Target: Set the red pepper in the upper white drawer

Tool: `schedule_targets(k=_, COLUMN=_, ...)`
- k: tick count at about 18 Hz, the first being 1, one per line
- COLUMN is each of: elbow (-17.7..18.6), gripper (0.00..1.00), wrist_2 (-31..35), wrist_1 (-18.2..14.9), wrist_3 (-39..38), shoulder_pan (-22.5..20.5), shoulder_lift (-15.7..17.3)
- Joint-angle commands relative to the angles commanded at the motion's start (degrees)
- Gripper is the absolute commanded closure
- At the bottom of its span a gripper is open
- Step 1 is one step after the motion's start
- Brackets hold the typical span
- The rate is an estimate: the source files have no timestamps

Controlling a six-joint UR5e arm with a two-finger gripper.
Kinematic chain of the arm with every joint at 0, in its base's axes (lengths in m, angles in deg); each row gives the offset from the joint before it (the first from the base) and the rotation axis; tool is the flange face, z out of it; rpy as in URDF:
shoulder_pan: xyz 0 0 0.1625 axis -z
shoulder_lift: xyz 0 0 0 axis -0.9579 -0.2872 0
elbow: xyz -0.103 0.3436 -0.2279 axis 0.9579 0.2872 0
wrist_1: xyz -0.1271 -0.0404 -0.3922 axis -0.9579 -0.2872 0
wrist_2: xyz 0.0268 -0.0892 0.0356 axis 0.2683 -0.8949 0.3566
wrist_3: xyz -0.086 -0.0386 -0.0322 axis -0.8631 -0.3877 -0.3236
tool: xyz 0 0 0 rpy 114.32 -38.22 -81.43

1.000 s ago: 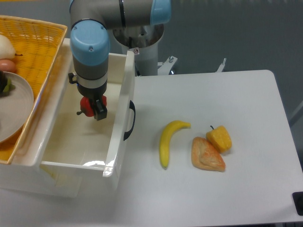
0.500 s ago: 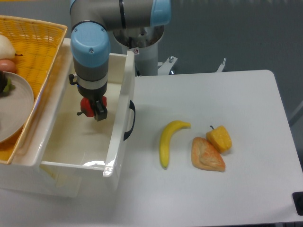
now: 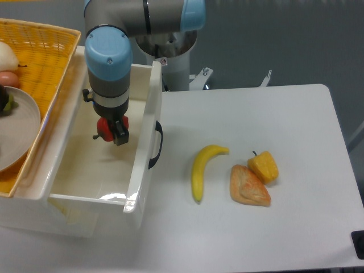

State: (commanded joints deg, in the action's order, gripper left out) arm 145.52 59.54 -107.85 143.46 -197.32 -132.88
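The upper white drawer (image 3: 142, 170) stands open at the left, its black curved handle (image 3: 157, 145) facing right. My gripper (image 3: 114, 132) hangs inside the drawer, above its floor, pointing down. It is shut on the red pepper (image 3: 104, 126), whose red flesh shows between and beside the black fingers (image 3: 120, 133). Most of the pepper is hidden by the gripper and wrist.
A yellow wicker basket (image 3: 45, 62) with a grey plate (image 3: 17, 128) and other food sits over the drawer's left side. On the table to the right lie a banana (image 3: 200, 170), a yellow pepper (image 3: 264, 166) and a piece of bread (image 3: 248, 186).
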Motion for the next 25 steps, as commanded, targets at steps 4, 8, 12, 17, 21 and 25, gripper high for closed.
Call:
schedule_targets(k=4, elbow=0.0, gripper=0.1, wrist_2=0.0, wrist_1=0.09, wrist_3=0.0, shoulder_pan=0.0, shoulder_lift=0.0)
schedule_targets(k=8, elbow=-0.09, gripper=0.1, wrist_2=0.0, wrist_1=0.0, wrist_3=0.0, shoulder_pan=0.0, shoulder_lift=0.17)
schedule_targets(k=12, elbow=-0.18, gripper=0.1, wrist_2=-0.09, wrist_1=0.0, wrist_3=0.0, shoulder_pan=-0.09, shoulder_lift=0.7)
schedule_targets(k=17, elbow=-0.53, gripper=0.1, wrist_2=-0.18, wrist_1=0.0, wrist_3=0.09, shoulder_pan=-0.61, shoulder_lift=1.49)
schedule_targets(k=21, elbow=-0.53, gripper=0.1, wrist_2=-0.7, wrist_1=-0.09, wrist_3=0.09, shoulder_pan=-1.93, shoulder_lift=3.33)
schedule_targets(k=25, elbow=-0.53, gripper=0.1, wrist_2=-1.05, wrist_1=-0.18, wrist_3=0.09, shoulder_pan=-3.42, shoulder_lift=5.09)
